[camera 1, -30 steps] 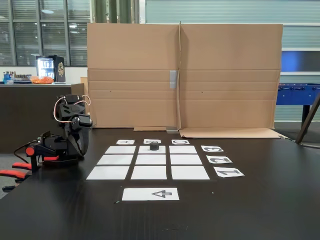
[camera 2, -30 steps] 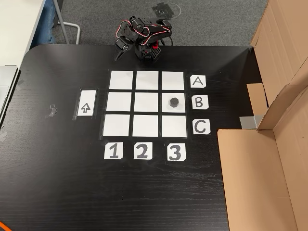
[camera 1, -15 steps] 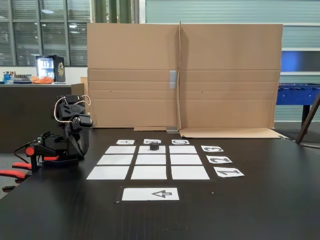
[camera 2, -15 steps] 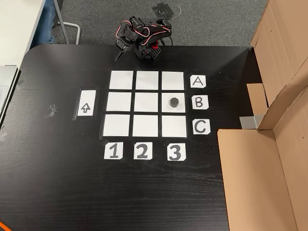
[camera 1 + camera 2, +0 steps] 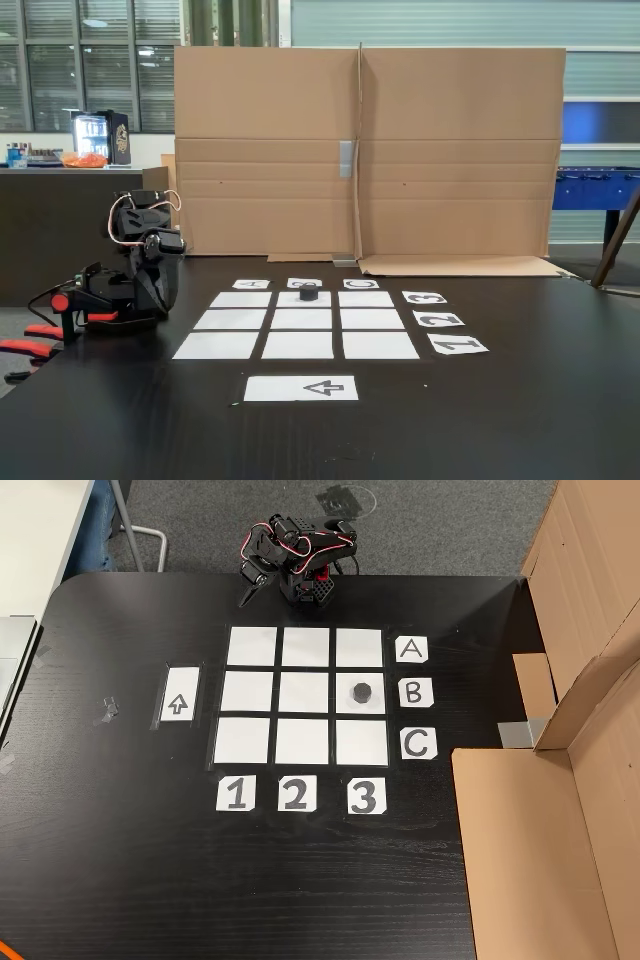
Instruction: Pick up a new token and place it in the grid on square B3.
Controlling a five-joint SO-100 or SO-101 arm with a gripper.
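The black token (image 5: pixel 362 691) sits on square B3 (image 5: pixel 347 706), the middle-column cell next to label B in the row labelled 3; it is also at the grid's far middle cell (image 5: pixel 309 293). The other squares of the grid (image 5: pixel 305 692) (image 5: pixel 300 320) are bare white paper. My arm is folded at the table edge beyond column A. Its gripper (image 5: pixel 247 592) (image 5: pixel 64 304) hangs low, well apart from the token, its jaws together and holding nothing.
A white arrow strip (image 5: pixel 178 693) (image 5: pixel 300 388) lies on the grid's row-1 side. A tall cardboard wall (image 5: pixel 370 150) (image 5: pixel 560 810) stands behind row 3. A small scrap (image 5: pixel 106 710) lies near the arrow strip. Wide dark tabletop surrounds the grid.
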